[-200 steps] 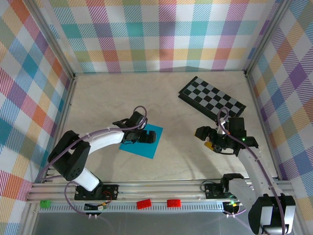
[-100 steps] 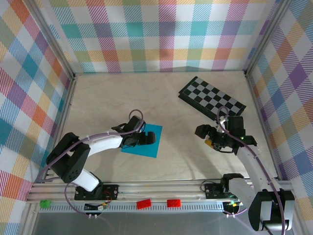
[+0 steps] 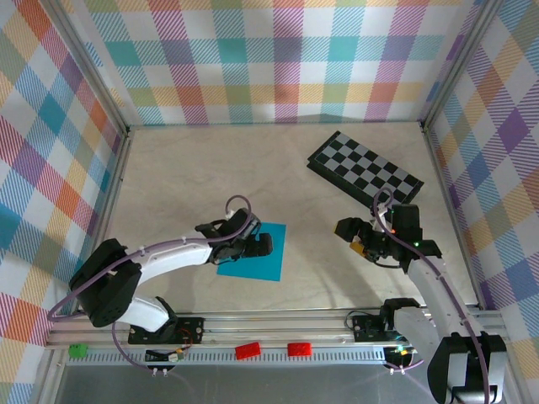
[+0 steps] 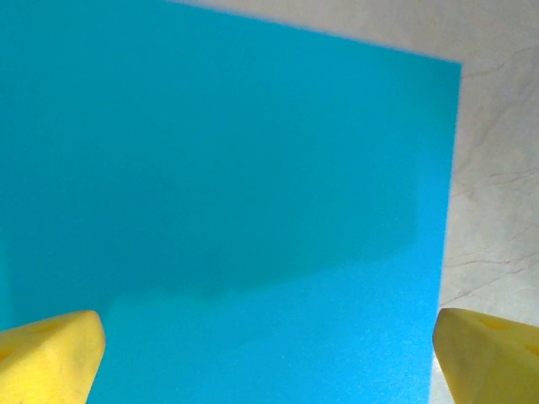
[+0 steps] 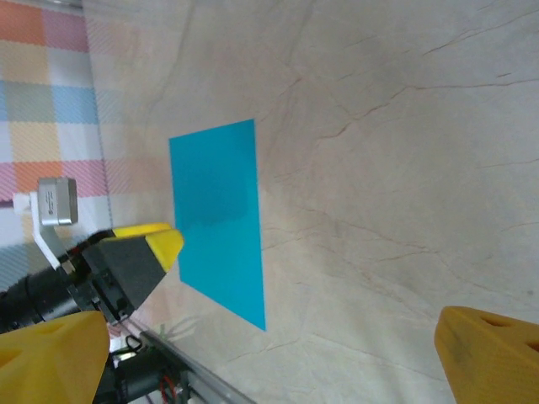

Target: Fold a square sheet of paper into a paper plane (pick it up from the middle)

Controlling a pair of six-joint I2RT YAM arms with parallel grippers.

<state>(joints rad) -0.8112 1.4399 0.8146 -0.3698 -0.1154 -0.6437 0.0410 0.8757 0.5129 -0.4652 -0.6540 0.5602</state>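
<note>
The square sheet of paper (image 3: 263, 259) is plain cyan and lies flat and uncreased on the table, left of centre. My left gripper (image 3: 262, 244) is low over its left part, open. In the left wrist view the sheet (image 4: 236, 168) spans the space between the yellow fingertips (image 4: 50, 358) of the left gripper (image 4: 269, 358); whether they touch it I cannot tell. My right gripper (image 3: 350, 236) hangs open over bare table to the right, with nothing between its fingers. From the right wrist, the right gripper (image 5: 269, 358) looks toward the sheet (image 5: 221, 210) and the left gripper (image 5: 147, 248). The paper plane is out of view.
A black-and-grey checkered board (image 3: 364, 168) lies at the back right. Plaid walls close in the table on three sides. Two small red pieces (image 3: 248, 350) and a green one (image 3: 77, 350) sit on the near rail (image 3: 337, 324) by the arm bases.
The sheet has slid right and toward the near edge and turned squarer to the table. The left gripper moved the same way, staying over it. The right arm barely moved.
</note>
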